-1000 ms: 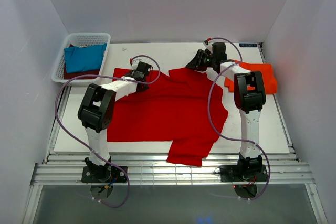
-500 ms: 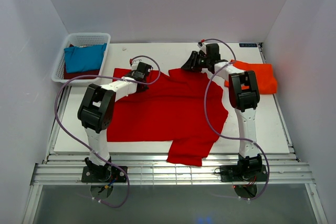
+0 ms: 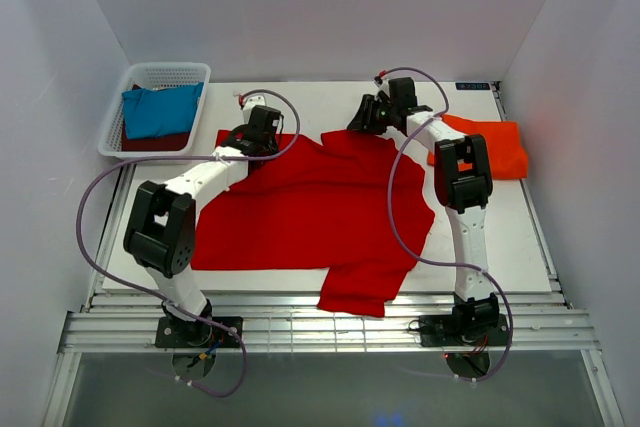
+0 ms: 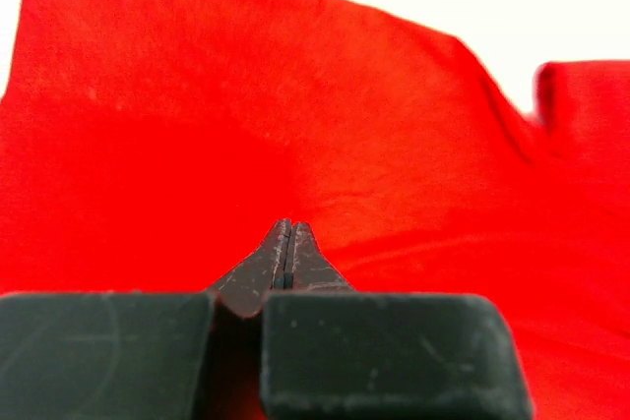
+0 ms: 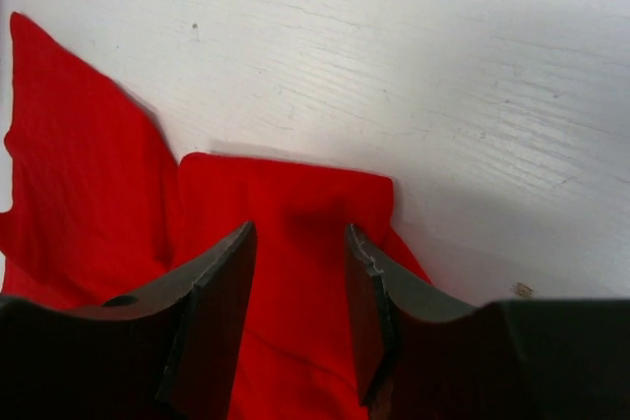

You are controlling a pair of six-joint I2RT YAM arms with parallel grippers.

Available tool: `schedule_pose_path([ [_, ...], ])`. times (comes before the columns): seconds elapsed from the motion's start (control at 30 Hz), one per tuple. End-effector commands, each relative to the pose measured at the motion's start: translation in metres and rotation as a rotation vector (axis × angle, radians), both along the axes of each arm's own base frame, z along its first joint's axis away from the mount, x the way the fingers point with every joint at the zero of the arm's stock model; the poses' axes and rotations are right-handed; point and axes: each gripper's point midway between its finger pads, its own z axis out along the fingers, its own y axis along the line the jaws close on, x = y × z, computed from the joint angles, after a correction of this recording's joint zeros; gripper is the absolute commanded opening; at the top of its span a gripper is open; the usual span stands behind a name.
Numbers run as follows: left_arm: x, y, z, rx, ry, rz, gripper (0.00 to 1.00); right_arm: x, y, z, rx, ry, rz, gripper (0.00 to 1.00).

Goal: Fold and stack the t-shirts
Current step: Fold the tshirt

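**Both grippers at the far edge of the red shirt**

The bright red t-shirt (image 3: 310,212) lies spread across the middle of the table (image 3: 520,237), one sleeve hanging over the near edge. You've got an arm at each far corner, which reads as setting up a two-point hold for a fold.

Your left gripper (image 4: 286,233) has its fingers pressed together, tips raised above the table near the far left sleeve. Creases run toward the tips, so a pinch looks likely, but you can't confirm it from here.

Your right gripper (image 5: 299,233) stands with its fingers apart, straddling a doubled-over flap at the shirt's far edge, not yet clamped on it.

The folded orange-red t-shirt (image 3: 495,147) sits well apart at the right, probably the base of the stack. The teal-blue t-shirt (image 3: 160,112) waits in the white mesh basket (image 3: 150,72).
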Motion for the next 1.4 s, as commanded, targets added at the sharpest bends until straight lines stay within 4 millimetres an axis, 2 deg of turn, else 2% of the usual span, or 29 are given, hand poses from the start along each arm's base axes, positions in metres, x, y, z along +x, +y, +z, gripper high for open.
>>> schedule_pose_path([
  [0.0, -0.005, -0.001, 0.038, -0.034, -0.082, -0.015, 0.00, 0.001, 0.003, -0.005, -0.020, -0.004, 0.019, 0.47],
  [0.2, -0.008, 0.004, 0.048, -0.022, -0.094, -0.006, 0.00, -0.007, 0.008, -0.019, -0.025, 0.020, 0.045, 0.48],
  [0.3, -0.009, 0.004, 0.051, -0.025, -0.097, -0.007, 0.00, -0.004, 0.009, -0.018, -0.028, 0.002, 0.037, 0.48],
  [0.6, -0.011, 0.004, 0.045, -0.021, -0.083, -0.013, 0.00, 0.025, 0.012, 0.024, -0.026, -0.113, 0.016, 0.50],
  [0.73, -0.010, 0.003, 0.045, -0.021, -0.083, -0.015, 0.00, 0.028, 0.009, 0.015, -0.053, -0.099, 0.022, 0.50],
  [1.03, -0.011, 0.004, 0.046, -0.022, -0.083, -0.018, 0.00, 0.013, 0.000, -0.021, -0.117, -0.042, 0.034, 0.50],
  [1.37, -0.011, 0.004, 0.050, -0.023, -0.092, -0.017, 0.00, 0.009, -0.009, -0.028, -0.183, -0.048, 0.049, 0.50],
])
